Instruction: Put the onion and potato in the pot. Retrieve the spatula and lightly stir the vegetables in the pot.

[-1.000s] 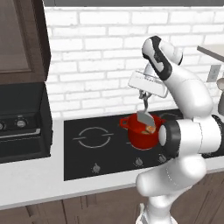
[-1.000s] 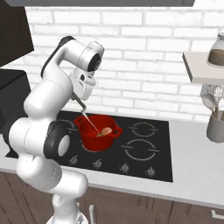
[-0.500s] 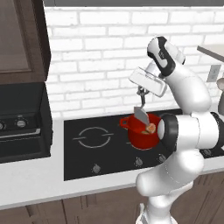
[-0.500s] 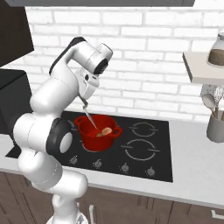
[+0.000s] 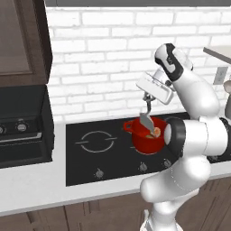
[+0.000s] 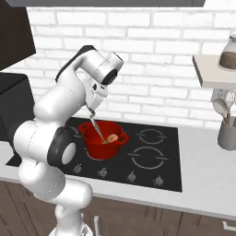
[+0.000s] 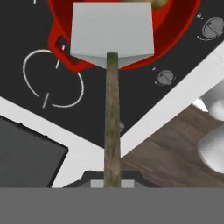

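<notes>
So the gripper (image 5: 147, 100) is clamped tight on the spatula (image 5: 145, 118) handle, hanging blade-down over the pot (image 5: 146, 135) in the middle of the left base view. The grey blade dips below the pot's rim, tilted. The onion (image 6: 112, 138) rests inside the pot, center-left of the right base view, and a bit of potato (image 7: 158, 3) peeks out at the hand view's top edge. The pot stands on the black cooktop (image 5: 90, 155).
</notes>
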Robot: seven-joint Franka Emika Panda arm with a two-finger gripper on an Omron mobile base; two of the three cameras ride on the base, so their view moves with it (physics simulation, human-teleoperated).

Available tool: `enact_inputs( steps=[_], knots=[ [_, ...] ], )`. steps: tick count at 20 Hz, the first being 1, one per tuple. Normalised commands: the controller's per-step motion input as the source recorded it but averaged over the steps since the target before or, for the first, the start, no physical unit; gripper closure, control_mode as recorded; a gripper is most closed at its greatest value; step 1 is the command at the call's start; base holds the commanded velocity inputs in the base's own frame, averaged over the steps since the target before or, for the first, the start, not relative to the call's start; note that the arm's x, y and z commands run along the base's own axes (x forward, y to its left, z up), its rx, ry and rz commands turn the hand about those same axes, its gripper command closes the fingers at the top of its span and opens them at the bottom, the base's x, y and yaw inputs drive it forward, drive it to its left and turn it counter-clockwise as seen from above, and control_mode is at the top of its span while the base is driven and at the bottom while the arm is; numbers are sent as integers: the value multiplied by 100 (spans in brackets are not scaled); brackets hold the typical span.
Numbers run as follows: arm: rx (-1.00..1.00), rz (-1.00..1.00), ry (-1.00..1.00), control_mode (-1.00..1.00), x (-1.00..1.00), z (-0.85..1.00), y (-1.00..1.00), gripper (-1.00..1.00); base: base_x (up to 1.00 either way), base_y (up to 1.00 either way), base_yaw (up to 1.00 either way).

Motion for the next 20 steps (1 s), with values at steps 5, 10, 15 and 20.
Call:
enact_inputs(
  steps=[5,10,15,20],
  knots=[
    [0,0,0,-100,7,-28,-17,100,0,0,0],
    [0,0,0,-100,23,-24,-2,100,0,0,0],
    [0,0,0,-100,42,-13,0,100,0,0,0],
    [0,0,0,-100,20,-45,-9,100,0,0,0]
  ],
)
